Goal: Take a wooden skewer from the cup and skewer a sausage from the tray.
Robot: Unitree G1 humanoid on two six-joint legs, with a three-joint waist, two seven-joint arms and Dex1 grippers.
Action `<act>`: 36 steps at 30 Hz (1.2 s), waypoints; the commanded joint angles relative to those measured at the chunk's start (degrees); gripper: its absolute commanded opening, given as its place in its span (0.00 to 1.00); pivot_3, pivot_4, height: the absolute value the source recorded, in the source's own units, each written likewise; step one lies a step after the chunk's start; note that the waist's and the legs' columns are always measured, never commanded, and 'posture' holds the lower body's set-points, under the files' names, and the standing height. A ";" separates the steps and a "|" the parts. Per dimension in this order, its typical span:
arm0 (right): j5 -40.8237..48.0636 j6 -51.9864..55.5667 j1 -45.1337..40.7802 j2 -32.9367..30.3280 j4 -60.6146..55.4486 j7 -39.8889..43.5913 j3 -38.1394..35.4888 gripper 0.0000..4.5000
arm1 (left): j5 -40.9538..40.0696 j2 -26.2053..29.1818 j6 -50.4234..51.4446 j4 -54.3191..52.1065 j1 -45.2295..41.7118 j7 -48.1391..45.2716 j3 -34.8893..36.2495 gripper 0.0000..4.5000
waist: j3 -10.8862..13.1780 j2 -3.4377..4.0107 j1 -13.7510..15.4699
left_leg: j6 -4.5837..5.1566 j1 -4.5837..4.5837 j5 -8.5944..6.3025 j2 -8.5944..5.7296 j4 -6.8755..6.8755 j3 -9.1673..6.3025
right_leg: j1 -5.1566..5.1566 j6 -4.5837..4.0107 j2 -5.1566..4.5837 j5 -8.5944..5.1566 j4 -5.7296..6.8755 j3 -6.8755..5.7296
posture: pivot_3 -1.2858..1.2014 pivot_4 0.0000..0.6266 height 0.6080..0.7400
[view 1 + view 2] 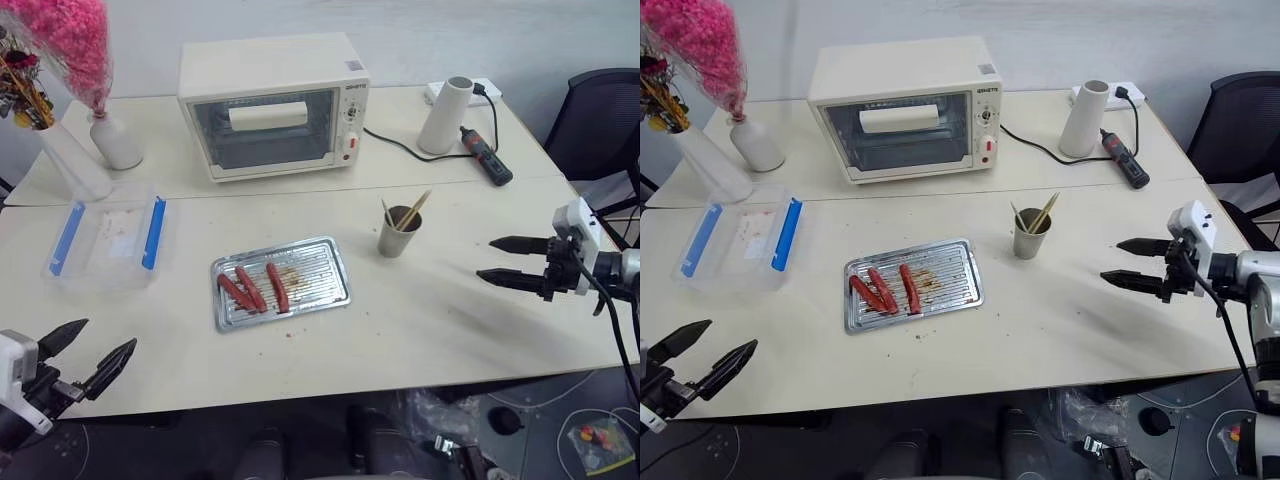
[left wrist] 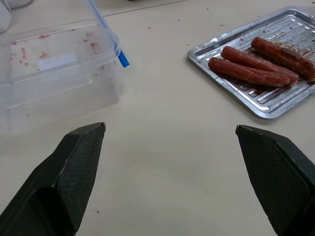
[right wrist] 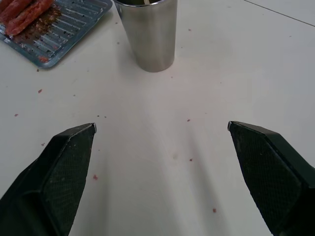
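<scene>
Beside the cup (image 1: 397, 232), right claw (image 1: 505, 261) spread, level.

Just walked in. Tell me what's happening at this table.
Nothing is held yet. The right gripper hovers open over the table, pointing toward the cup that holds the wooden skewers. The left gripper waits open at the table's near edge. Three sausages lie untouched in the tray, beside a clear plastic box.
</scene>
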 commanded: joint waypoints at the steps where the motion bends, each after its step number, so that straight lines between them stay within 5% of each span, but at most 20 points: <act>1: 0.99 0.42 0.26 -0.22 -2.07 -0.38 -1.29 1.00 | -0.11 0.79 0.25 0.03 0.48 0.01 1.31 1.00 | 0.00 0.00 0.00 | 0.00 0.00 0.00 0.00 0.00 0.00 | 0.00 0.00 -0.01 0.00 0.00 0.00 | 0.52 0.24 1.00; 29: 1.54 1.75 1.36 0.77 -4.63 -4.97 -2.40 1.00 | -0.75 0.31 3.40 -1.30 0.48 0.60 0.17 1.00 | 0.00 0.00 0.00 | 0.00 0.01 0.00 0.00 0.00 0.00 | 0.00 0.01 -0.04 0.00 0.01 0.00 | 0.52 0.24 1.00; 36: 11.52 14.56 -0.69 2.50 -19.07 -11.74 -7.41 1.00 | -18.74 6.90 13.96 -15.70 -1.04 0.10 1.20 1.00 | 0.01 0.01 0.02 | -0.01 -0.01 -0.01 0.05 0.02 -0.04 | 0.00 0.07 -0.17 0.04 0.04 0.09 | 0.52 0.24 1.00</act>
